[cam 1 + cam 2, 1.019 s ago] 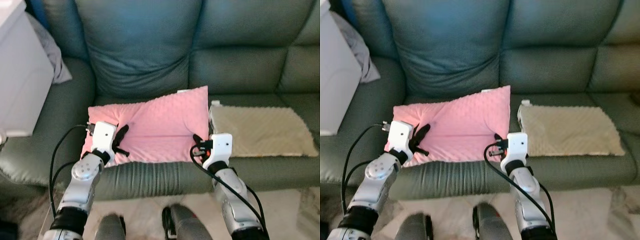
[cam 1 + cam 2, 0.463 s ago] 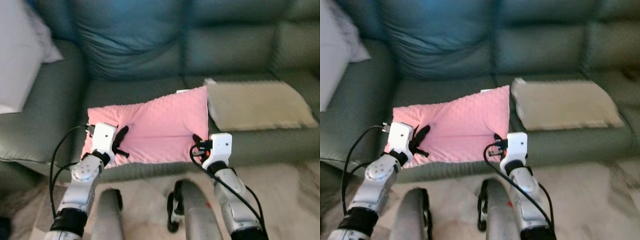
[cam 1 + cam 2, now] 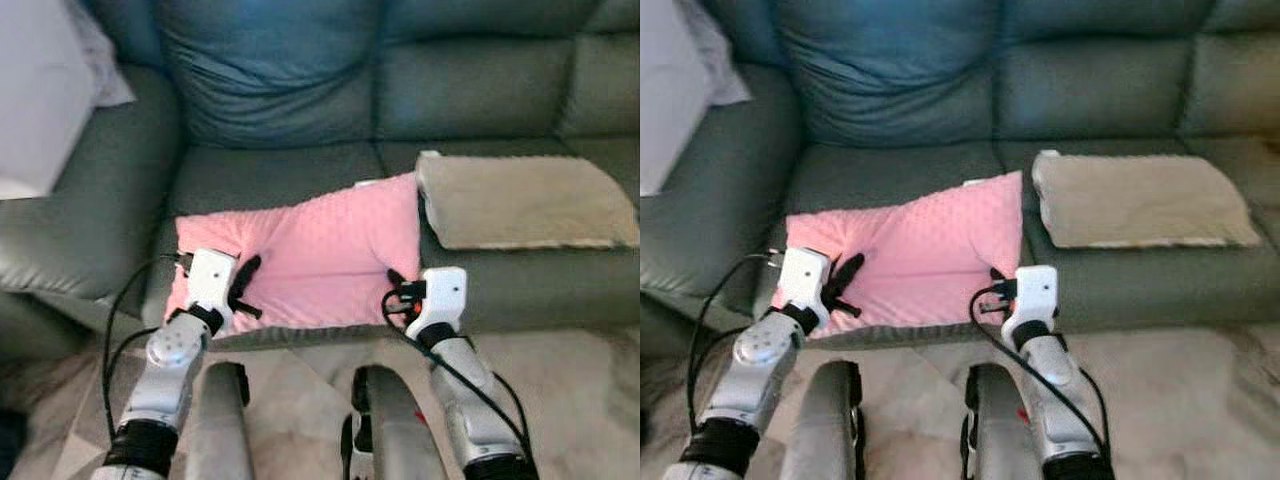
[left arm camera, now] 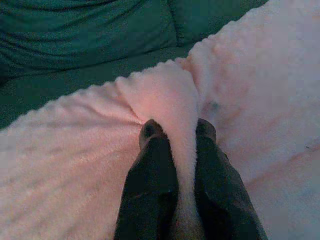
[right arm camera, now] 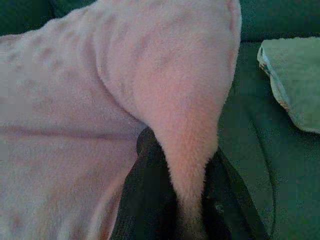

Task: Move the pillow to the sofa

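Observation:
A pink fleecy pillow point(image 3: 305, 255) hangs between my two grippers over the front edge of the dark green sofa point(image 3: 270, 170). My left gripper point(image 3: 244, 283) is shut on a fold of the pillow point(image 4: 165, 100) near its left front corner. My right gripper point(image 3: 394, 284) is shut on the pillow's right front corner point(image 5: 185, 135), its black fingers point(image 5: 150, 165) either side of the fabric. The pillow's far edge reaches over the seat cushion.
A beige cushion point(image 3: 520, 200) lies on the sofa seat right of the pillow. A white cover point(image 3: 40, 90) rests on the left armrest. My legs point(image 3: 225, 420) stand on the light marbled floor point(image 3: 570, 370) in front of the sofa.
The camera view has shifted: the sofa sits farther off and more floor shows. Both grippers keep their hold on the pillow, which now hangs over the seat's front edge.

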`<state>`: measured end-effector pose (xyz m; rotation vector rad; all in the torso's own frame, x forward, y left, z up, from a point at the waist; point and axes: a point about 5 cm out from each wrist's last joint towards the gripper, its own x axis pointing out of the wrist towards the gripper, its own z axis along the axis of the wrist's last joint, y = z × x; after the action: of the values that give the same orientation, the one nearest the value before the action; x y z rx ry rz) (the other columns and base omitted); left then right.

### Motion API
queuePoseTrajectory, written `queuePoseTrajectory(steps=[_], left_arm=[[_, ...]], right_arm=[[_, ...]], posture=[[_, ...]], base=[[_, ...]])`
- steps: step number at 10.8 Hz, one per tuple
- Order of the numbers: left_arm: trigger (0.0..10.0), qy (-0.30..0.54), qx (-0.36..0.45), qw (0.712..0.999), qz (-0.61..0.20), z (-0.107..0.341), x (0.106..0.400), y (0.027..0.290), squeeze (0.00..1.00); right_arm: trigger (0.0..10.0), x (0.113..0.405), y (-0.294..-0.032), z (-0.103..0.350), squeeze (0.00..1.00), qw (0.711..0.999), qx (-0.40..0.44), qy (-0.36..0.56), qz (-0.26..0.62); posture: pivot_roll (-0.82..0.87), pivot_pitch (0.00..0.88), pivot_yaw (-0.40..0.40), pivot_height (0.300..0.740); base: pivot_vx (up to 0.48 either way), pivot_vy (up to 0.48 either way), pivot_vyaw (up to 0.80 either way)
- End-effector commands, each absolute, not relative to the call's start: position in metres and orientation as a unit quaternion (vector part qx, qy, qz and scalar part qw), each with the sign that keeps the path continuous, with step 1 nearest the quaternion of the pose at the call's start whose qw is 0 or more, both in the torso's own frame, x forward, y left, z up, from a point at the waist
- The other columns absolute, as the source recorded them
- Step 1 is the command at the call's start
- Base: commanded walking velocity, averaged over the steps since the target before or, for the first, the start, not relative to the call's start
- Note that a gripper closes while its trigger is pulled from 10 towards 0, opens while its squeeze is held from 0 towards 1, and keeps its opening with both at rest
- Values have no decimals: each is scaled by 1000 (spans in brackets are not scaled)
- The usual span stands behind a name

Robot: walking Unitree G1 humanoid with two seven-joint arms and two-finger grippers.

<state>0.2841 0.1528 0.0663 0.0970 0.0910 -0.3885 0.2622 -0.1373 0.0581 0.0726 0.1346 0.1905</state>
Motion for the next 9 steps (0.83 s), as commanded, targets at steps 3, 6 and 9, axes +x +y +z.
queuePoseTrajectory(steps=[3,6,9], left_arm=[[10000,29,54,979,-192,72,287,153,0],[10000,29,54,979,-193,72,287,153,0],[10000,35,55,978,-198,70,286,149,0]], right_arm=[[10000,263,-142,60,0,994,36,61,86],[10000,264,-142,60,0,994,35,62,87],[10000,264,-142,59,0,994,35,64,86]], posture=[[-32,159,-20,626],[-30,159,-21,626],[-31,163,-19,626]], base=[[319,0,0],[431,0,0],[84,0,0]])
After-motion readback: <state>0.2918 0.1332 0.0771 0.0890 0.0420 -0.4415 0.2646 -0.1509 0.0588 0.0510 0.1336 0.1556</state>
